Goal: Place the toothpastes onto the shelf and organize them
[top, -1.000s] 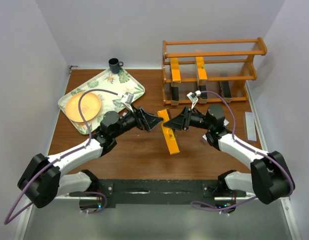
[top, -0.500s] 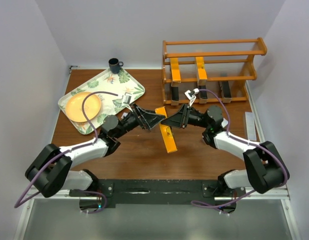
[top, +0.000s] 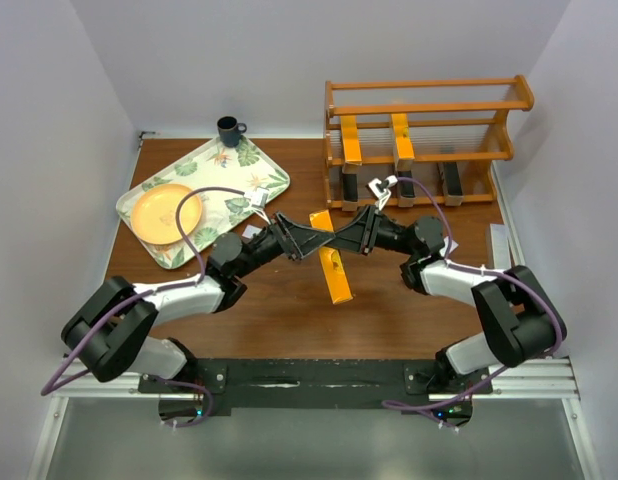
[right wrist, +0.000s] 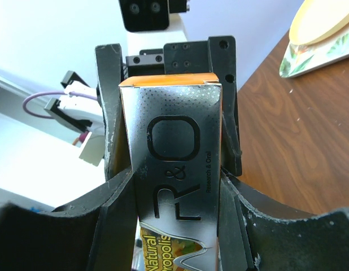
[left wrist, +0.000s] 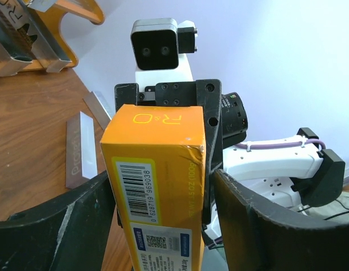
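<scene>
An orange-yellow toothpaste box (top: 334,272) hangs over the middle of the table, and both grippers meet at its far end. My right gripper (top: 342,238) is shut on it, its fingers pressed to both long edges of the box (right wrist: 171,141). My left gripper (top: 322,242) faces it from the other side. Its jaws stand open close round the same box (left wrist: 155,169), with a narrow gap at the right finger (left wrist: 242,209). The wooden shelf (top: 429,108) at the back right holds two orange boxes (top: 351,150) upright and black ones (top: 349,187) below.
Two silver-grey boxes lie on the table by the right wall (top: 500,250), also seen flat in the left wrist view (left wrist: 78,149). A leaf-patterned tray (top: 264,170) with an orange plate (top: 167,213) sits at the back left, a dark cup (top: 229,130) behind it.
My left gripper has moved right up to the held box and its jaws have narrowed round it. The right gripper has shifted slightly left with the box.
</scene>
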{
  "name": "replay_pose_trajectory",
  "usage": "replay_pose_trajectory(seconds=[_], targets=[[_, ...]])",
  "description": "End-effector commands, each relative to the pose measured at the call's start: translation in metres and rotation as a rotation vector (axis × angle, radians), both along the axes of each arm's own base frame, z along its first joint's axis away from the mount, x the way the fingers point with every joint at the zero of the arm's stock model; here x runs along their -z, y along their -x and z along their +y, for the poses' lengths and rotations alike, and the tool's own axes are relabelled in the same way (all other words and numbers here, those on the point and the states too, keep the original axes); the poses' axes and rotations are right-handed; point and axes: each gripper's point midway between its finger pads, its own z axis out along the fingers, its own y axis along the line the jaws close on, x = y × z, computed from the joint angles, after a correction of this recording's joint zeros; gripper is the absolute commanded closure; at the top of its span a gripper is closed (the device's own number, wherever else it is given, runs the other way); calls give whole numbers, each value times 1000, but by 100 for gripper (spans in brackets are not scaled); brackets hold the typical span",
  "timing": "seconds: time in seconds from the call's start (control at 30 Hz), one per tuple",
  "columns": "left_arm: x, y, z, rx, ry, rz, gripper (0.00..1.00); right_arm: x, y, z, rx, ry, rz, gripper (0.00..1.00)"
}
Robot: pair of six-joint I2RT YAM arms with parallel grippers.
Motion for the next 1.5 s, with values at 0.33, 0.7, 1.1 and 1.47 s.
replay_pose_trajectory(seconds=[0.33, 0.7, 1.1, 1.47], targets=[[-47, -8, 15, -107, 56, -74, 25, -6, 18, -2, -59, -70, -31, 75], [-49, -10, 15, -114, 69, -53, 39, 2, 18, 0, -63, -47, -17, 75], [-45, -17, 24, -160, 79, -9, 70, 12, 22, -1, -71, -16, -12, 16], [-27, -37, 56, -348, 37, 82, 71, 46, 9, -21, 108, 419, -121, 2]])
